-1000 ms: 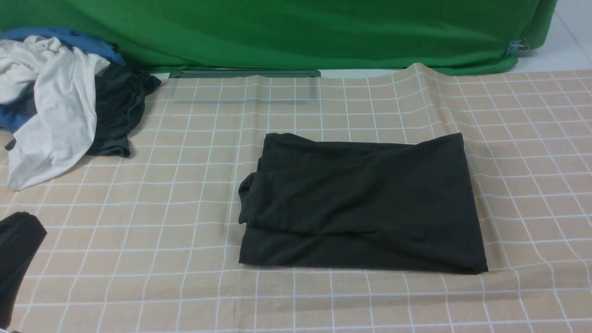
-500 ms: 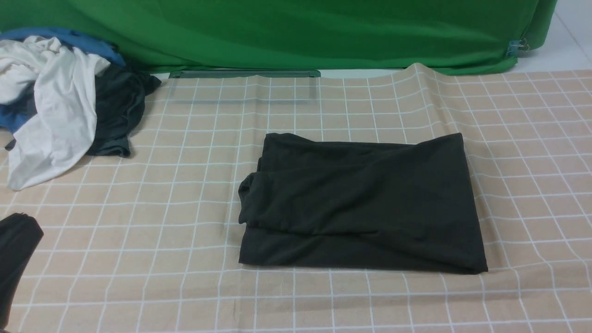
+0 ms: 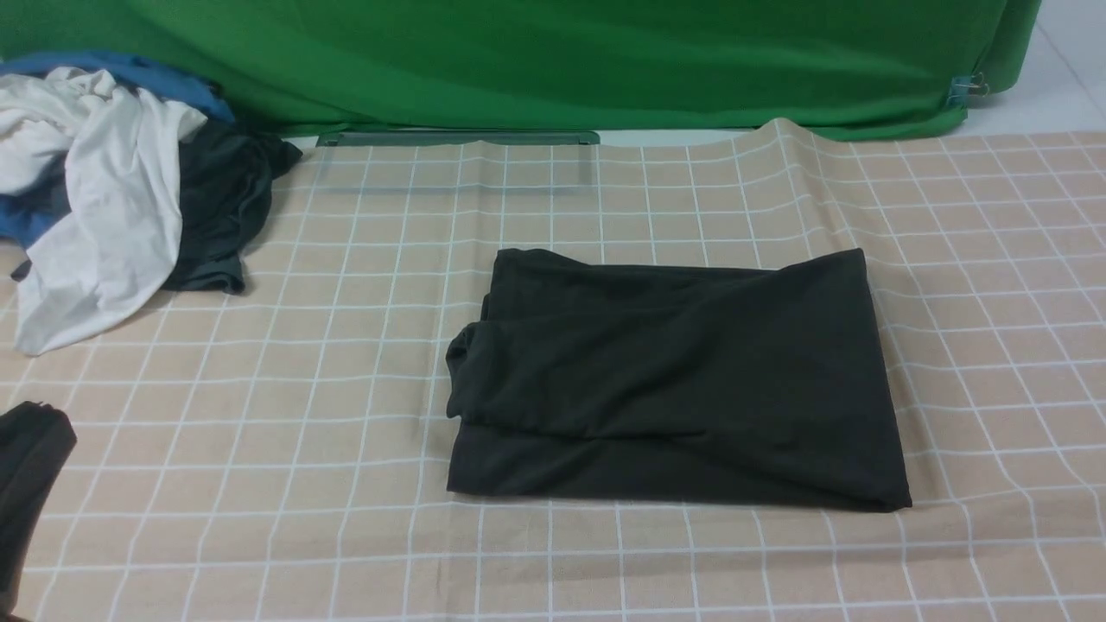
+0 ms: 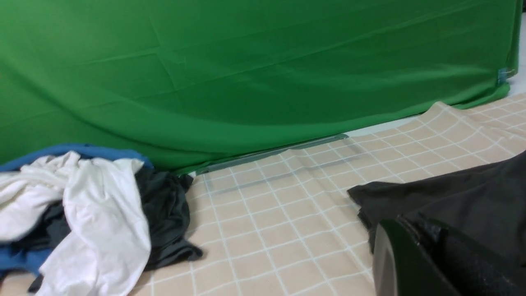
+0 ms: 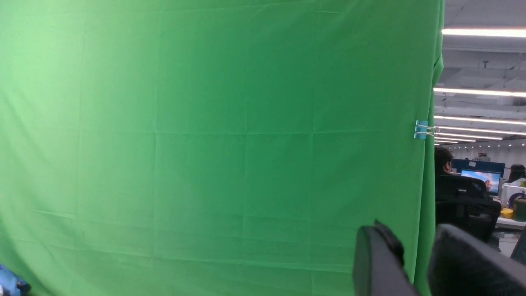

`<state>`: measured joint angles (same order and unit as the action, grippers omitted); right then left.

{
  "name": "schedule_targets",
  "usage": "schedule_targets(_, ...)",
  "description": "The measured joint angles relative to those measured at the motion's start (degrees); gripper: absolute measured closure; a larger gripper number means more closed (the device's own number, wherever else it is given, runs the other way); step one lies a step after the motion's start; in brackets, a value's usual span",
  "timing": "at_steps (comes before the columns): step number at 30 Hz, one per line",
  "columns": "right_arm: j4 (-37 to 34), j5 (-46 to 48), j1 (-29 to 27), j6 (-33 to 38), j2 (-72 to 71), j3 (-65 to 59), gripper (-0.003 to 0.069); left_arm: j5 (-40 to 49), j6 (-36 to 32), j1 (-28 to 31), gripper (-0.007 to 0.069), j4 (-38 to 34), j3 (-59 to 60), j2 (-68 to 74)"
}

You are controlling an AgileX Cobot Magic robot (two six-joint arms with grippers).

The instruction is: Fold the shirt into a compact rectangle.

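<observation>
The left claw (image 3: 30, 471) shows as a dark shape at the lower left edge of the front view, raised above the table and well apart from the folded cloth; in the left wrist view its black fingers (image 4: 427, 255) fill the lower right corner, pressed together with nothing between them. The right claw (image 5: 415, 263) appears only in the right wrist view, at the lower right of the frame, where two black fingers stand a narrow gap apart and empty — green cloth shows through between them. The shirt (image 3: 678, 380) lies folded into a rough rectangle just right of the frame's centre in the front view, flat on the beige checked tablecloth (image 3: 285, 371), with a small bunched roll at its left edge and a layered fold along its lower side. At the upper left of that view a pile of clothes (image 3: 112, 190) rests on the table — white, blue and dark grey pieces heaped together. A green backdrop (image 3: 553, 60) hangs along the top of the frame, held by a small blue clip (image 3: 963, 86) at its upper right corner.
</observation>
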<state>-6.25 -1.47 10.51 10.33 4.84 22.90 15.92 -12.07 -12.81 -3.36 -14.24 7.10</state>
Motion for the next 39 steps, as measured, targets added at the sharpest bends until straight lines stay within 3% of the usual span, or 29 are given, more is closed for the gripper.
schedule_targets(7,0.0,0.0,0.0,0.0,0.0,0.0,0.0423,-3.1,0.0,10.1,0.0606,-1.3,10.7,-5.3)
schedule_targets(11,0.0,0.0,0.0,0.0,0.0,0.0,0.0421,-2.0,0.0,12.9,0.0606,-1.4,14.5,-6.9)
schedule_targets(39,0.0,-0.1,0.0,0.0,0.0,0.0,0.0421,-2.0,0.0,13.3,0.0606,-1.3,14.6,-7.1)
